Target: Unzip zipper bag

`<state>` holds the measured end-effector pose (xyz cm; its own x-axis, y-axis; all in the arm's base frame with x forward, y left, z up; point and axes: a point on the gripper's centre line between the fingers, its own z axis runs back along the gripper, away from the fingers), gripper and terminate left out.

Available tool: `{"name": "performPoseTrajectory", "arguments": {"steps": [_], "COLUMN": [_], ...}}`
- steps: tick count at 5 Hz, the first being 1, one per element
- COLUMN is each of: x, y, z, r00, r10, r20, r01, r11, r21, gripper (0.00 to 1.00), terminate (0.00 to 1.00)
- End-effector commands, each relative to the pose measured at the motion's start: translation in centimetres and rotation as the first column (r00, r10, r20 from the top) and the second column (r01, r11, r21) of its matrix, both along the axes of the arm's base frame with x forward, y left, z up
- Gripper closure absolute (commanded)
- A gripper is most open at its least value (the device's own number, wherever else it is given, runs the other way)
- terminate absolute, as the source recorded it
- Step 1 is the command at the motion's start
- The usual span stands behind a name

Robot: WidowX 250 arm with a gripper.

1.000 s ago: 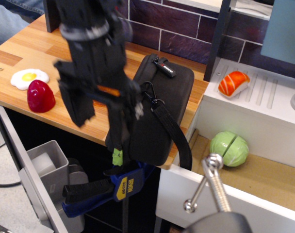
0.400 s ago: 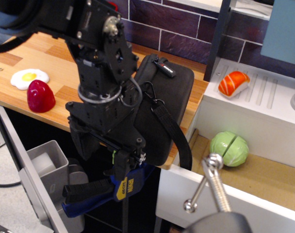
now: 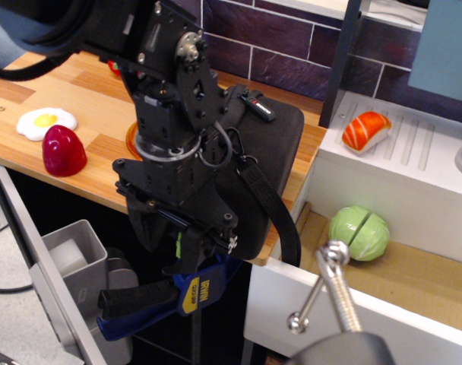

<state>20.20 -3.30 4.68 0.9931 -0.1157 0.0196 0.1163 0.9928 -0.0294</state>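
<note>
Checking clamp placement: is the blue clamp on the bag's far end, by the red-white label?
No, the blue clamp grips the zipper bag at its near end, hanging below the counter edge.

arm (image 3: 166, 129): you've dropped it lower & fwd over bag (image 3: 265, 163) | gripper (image 3: 178, 242): now down at green zip tab (image 3: 178, 245), front edge

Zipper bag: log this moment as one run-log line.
stage: reaching pull | gripper: at lime-green pull tab, closure unclear | zipper bag: on counter edge, held by blue clamp
</note>
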Motion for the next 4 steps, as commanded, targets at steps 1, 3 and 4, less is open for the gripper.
{"name": "performPoseTrajectory", "arguments": {"steps": [1,3,4], "x": [2.0,3.4,4.4], "y": [0.0,-0.2,-0.2], "z": [1.4,4.8,7.2], "r00": [0.998,0.987,0.973], "r10": [0.029,0.077,0.133], "r20": [0.064,0.142,0.191], "r01": [-0.028,-0.065,-0.107], "r11": [1.000,0.994,0.984], "r21": [-0.014,-0.082,-0.140], "gripper": [1.00,1.00,1.00], "terminate": [0.00,0.00,0.00]}}
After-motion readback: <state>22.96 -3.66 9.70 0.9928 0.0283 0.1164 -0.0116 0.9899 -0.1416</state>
